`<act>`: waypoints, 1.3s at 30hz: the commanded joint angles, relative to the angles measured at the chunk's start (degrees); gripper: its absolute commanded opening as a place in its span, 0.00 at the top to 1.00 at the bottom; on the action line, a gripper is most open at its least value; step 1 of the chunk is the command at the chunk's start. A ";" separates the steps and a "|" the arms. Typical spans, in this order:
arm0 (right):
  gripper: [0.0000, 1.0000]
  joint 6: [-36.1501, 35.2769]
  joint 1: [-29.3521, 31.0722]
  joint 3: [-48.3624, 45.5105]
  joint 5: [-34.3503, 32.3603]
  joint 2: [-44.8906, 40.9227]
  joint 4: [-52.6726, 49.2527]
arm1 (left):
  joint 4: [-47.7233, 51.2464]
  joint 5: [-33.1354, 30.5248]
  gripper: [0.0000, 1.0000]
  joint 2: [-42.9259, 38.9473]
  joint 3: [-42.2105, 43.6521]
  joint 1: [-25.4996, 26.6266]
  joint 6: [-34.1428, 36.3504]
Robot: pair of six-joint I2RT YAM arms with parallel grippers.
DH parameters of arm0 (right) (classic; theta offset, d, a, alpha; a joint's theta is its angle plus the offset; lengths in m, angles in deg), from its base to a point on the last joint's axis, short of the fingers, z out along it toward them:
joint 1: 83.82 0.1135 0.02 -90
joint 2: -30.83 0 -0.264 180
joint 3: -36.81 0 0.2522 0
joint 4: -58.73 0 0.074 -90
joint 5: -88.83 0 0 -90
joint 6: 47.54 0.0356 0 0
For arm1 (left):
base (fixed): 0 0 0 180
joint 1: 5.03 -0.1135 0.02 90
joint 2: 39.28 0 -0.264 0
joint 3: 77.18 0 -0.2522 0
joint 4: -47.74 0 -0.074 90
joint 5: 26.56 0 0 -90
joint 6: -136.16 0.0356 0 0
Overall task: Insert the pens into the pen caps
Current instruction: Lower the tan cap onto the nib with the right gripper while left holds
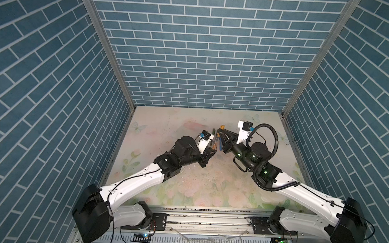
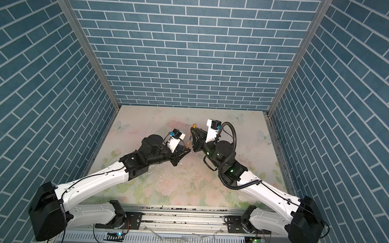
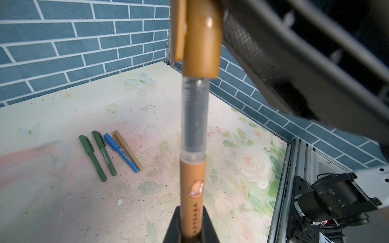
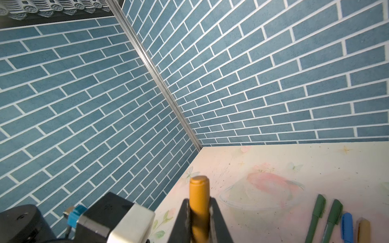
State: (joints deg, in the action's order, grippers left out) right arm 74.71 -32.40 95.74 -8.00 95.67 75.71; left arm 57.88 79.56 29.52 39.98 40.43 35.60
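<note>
Both pincers meet above the back middle of the tabletop (image 1: 186,178), their tips almost touching in both top views. The left pincer (image 3: 190,229) is clamped tight on the barrel of the golden-brown pen (image 3: 192,178), which stands straight out from it. The right pincer (image 4: 199,212) is closed just as tightly on the amber cap (image 4: 199,189), whose rounded end pokes out past its fingers.

Only the left wrist view shows the join. The pen's front end sits inside the cap's mouth, while a grey translucent section of the pen lies bare between cap and barrel, so the cap is not pushed home.

A row of four capped pens (image 3: 122,153), two green, one blue and one tan, lies flat on the tabletop. They are side by side and nearly parallel, just beside and below the joined pen and cap. Both wrist views show the row plainly; in the top views the pincers cover most of it and only slivers peek out between them.

The brick-pattern walls (image 1: 203,59) close the tabletop at the back and on both sides, well apart from the pincers. A metal rail (image 1: 207,214) bounds the front, and the wide stretch of tabletop between it and the pincers carries only specks, with the forearms reaching over its sides. The right wrist view looks into a wall corner, with open tabletop between the cap and that corner
</note>
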 commanded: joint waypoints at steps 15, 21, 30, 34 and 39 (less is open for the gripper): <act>0.95 2.03 0.31 -1.82 7.27 2.40 -2.62 | -4.81 -2.60 1.00 -3.35 1.00 -0.72 -2.01; 0.95 1.59 0.33 -3.31 7.27 2.38 -1.65 | -5.08 -2.32 1.00 -4.52 1.09 -1.06 -2.35; 0.94 3.54 0.34 -4.30 10.73 3.43 1.49 | -7.70 -0.36 1.00 -6.71 2.13 -2.03 -3.65; 0.93 4.37 0.27 -3.95 11.49 4.15 2.27 | -8.04 -0.12 1.00 -6.96 2.19 -2.38 -3.49; 0.91 5.03 0.36 -4.16 13.33 4.17 1.45 | -8.60 -0.74 1.00 -7.78 2.65 -2.90 -3.47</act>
State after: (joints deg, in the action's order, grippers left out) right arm 78.18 -32.47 93.03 1.97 98.99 81.90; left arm 57.36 80.19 24.32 43.28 38.74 32.65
